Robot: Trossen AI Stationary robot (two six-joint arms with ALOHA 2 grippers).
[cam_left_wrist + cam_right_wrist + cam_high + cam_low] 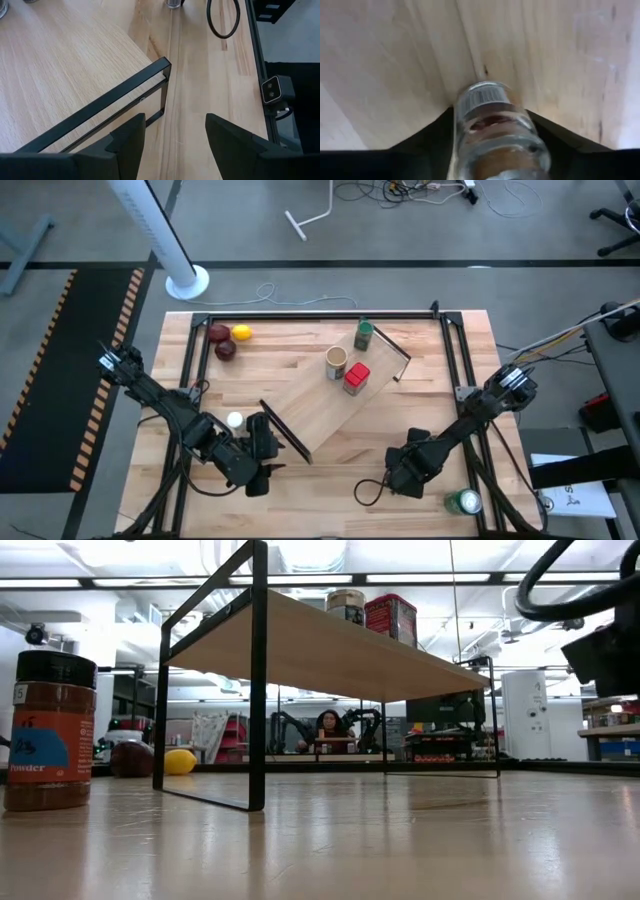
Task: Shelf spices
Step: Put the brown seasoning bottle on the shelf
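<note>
Right fingers [495,145]: we see them clamping a clear spice jar [492,127] lying between them.
Left fingers [175,145]: parted, empty, beside the shelf [60,65] rail.

The left gripper [175,145] hangs over the slatted wooden tabletop [210,80], its two dark fingers [131,142] set apart with bare wood showing in the gap between them and nothing held. Towards ten o'clock from the gripper lies the shelf [60,65], a pale board whose thin black rail [107,102] runs from eight o'clock up to a corner near twelve o'clock. The rail's lower bar passes just beside the nearer finger. A loop of black cable [222,22] lies on the tabletop at one o'clock. At three o'clock, off the table's dark edge frame, sits a small dark device [272,90].
</note>
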